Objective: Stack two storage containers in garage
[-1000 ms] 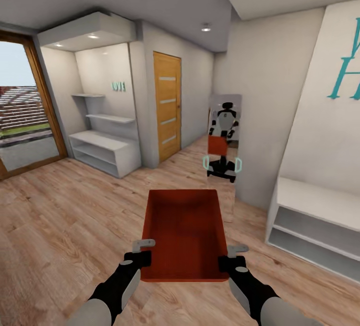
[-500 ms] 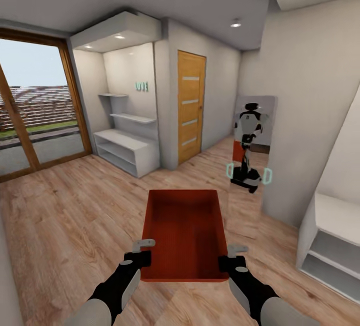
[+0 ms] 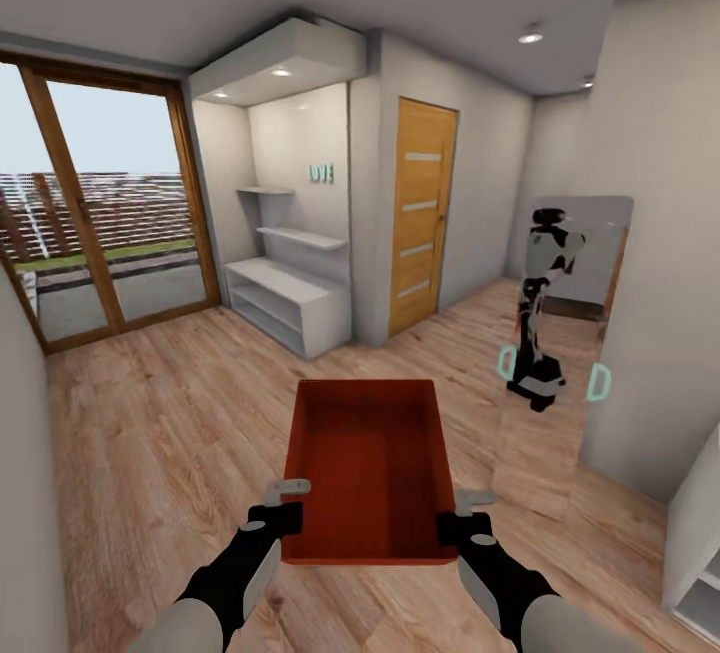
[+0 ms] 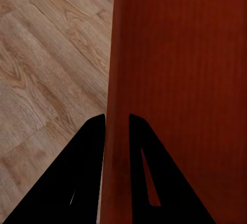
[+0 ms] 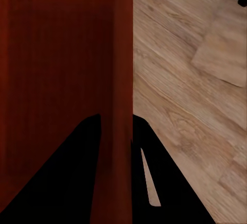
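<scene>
Wood-plank floor (image 3: 150,433) beneath empty storage container (image 3: 365,468), both claws clamping.

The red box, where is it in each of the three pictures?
Head view: the red box sits low in the middle, held between the left hand and the right hand.
Left wrist view: its wall rises between two dark fingers.
Right wrist view: its wall runs between two dark fingers.
Shared landmark: the wood-plank floor.

Domestic interior: wood-plank floor (image 3: 150,433), wood-framed glass doors (image 3: 100,233), built-in white shelving (image 3: 285,293), panelled wooden door (image 3: 420,213), wall mirror (image 3: 565,333).
</scene>
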`<state>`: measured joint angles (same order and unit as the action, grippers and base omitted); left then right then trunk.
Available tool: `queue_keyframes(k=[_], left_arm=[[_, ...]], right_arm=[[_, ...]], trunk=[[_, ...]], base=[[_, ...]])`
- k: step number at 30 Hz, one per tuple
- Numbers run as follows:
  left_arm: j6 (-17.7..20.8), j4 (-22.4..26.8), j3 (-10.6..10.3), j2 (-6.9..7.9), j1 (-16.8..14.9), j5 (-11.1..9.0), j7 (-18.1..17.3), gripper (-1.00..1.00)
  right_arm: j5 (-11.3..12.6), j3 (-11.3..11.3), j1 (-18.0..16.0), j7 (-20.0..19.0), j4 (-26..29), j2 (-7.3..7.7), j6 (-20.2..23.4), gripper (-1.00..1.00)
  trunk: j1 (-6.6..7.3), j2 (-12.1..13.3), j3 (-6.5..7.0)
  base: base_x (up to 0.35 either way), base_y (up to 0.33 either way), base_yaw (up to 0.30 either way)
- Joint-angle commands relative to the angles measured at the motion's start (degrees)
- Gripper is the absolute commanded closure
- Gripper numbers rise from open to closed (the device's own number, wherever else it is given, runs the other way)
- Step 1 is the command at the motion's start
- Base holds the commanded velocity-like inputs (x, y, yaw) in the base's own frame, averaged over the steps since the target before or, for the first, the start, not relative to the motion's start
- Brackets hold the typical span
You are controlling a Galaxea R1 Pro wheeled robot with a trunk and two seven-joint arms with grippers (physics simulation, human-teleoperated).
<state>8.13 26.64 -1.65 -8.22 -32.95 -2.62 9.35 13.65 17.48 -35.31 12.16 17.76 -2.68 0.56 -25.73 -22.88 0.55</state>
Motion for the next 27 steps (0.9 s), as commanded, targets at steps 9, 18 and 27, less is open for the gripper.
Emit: queue_keyframes(k=[9, 18, 27], left_arm=[[0.40, 0.30, 2.09, 0.31, -0.01, 0.91, 3.39, 1.00], [0.40, 0.32, 2.09, 0.31, -0.01, 0.88, 3.39, 1.00], [0.40, 0.33, 2.09, 0.31, -0.01, 0.92, 3.39, 1.00]], right_arm=[[1.20, -0.43, -0.02, -0.03, 0.08, 0.06, 0.06, 1.00], [1.20, -0.43, -0.02, -0.03, 0.07, 0.08, 0.06, 1.00], [1.20, -0.43, -0.02, -0.04, 0.05, 0.05, 0.06, 1.00]], trunk=[[-0.05, -0.04, -0.02], [-0.05, -0.04, -0.02], [-0.05, -0.04, -0.02]], base=[[0.323, 0.000, 0.013], [0.323, 0.000, 0.000], [0.323, 0.000, 0.000]])
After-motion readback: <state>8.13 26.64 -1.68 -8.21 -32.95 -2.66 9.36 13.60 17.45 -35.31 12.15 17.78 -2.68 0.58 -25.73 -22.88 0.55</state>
